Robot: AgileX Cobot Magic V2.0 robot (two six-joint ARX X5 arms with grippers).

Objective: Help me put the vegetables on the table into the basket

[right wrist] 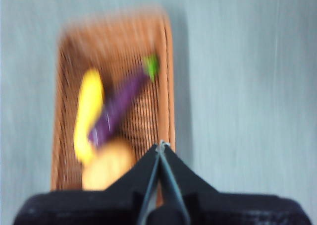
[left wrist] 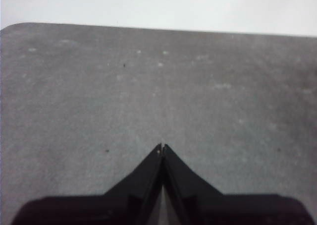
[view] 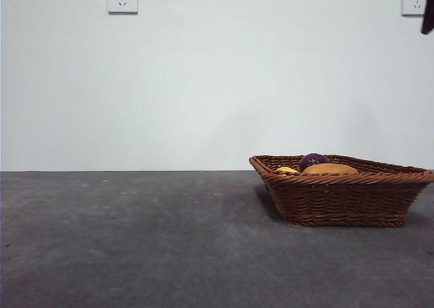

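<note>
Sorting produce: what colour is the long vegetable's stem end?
Green, on the purple vegetable in the basket; right wrist view.

Basket [view: 339, 199]: woven wicker, brown, ribbed rough weave w/ braided rim. Desk [view: 135, 240]: dark grey, matt, mottled, slightly grainy. Potato [view: 330, 168]: tan, smooth matt skin. Purple veg [view: 313, 159]: slight gloss. 2 end effectors: black, matt, plastic-looking.

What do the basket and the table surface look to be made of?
The basket looks like woven wicker, reddish brown with a slight sheen: horizontal strands and a braided rim show. The table looks like a matte dark grey mottled sheet, perhaps felt or rubber; pale flecks show and no glare, but the look leaves the material open.
</note>
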